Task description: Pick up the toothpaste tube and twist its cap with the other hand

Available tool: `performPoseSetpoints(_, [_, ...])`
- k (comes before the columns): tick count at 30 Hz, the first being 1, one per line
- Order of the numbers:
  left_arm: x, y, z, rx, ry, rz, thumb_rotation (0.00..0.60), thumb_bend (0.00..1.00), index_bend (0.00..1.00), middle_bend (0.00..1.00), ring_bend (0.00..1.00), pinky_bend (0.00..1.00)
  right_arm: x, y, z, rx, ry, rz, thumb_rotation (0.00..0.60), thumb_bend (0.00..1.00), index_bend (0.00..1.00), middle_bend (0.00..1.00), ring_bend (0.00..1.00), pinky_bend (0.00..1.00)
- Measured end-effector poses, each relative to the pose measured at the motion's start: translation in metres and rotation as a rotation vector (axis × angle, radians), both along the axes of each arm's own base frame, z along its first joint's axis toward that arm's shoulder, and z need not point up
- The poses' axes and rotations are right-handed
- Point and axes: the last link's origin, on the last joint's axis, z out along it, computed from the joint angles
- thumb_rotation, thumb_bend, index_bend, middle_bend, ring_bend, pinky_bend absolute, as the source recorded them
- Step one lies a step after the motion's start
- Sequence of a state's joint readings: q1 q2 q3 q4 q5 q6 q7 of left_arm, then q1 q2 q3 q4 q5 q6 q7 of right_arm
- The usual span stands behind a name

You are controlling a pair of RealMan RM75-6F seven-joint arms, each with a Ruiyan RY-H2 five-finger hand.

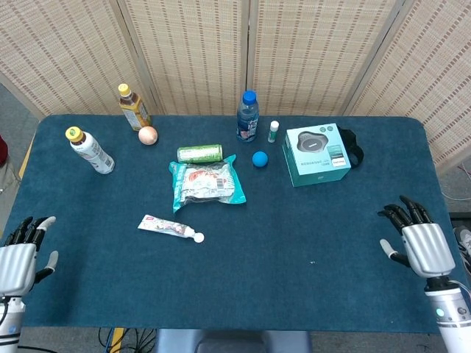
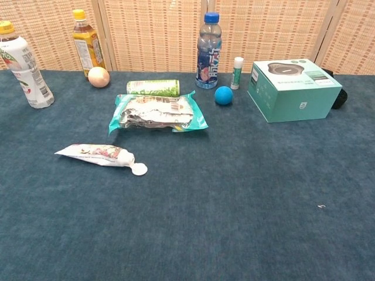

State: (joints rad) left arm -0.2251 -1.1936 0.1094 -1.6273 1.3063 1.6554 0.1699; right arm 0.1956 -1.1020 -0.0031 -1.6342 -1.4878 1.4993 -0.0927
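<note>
A blue-carpeted table (image 1: 294,294) is filling both views, backed by a woven screen (image 1: 221,51). Toward its right rear a teal box (image 1: 316,154) is standing, with a dark object (image 1: 355,151) peeking out just behind it. Near the centre a teal packet (image 1: 206,184) is lying flat, and a green can (image 1: 199,153) is lying on its side just behind it. A blue-capped water bottle (image 1: 248,116) is standing upright at the rear centre, with a small white stick (image 1: 273,132) upright just to its right and a blue ball (image 1: 259,159) resting in front of the two. At the left rear a yellow-capped juice bottle (image 1: 133,107) is standing with a pale egg (image 1: 148,135) just beside it. A white bottle (image 1: 89,150), also yellow-capped, is standing nearer the left edge.

The tube (image 1: 168,227) is lying flat on the cloth in front of the packet, left of centre, its white cap (image 1: 198,237) pointing right and toward the near edge. Nothing is touching it.

The left hand (image 1: 18,257) is hovering off the near left corner of the table, fingers spread and holding nothing. The right hand (image 1: 419,243) is hovering by the near right edge, fingers likewise apart and empty. Both are well apart from the tube and showing only in the head view.
</note>
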Motion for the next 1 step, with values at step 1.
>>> performPoseSetpoints(1, [0.0011,-0.0034,-0.0004,0.001,0.007,0.003,0.600,0.36,0.15,0.16,0.09,0.17,-0.0016,0.0029,-0.0008,0.000,-0.002,-0.010,0.600,0.22,0.32,0.28,0.10,0.16])
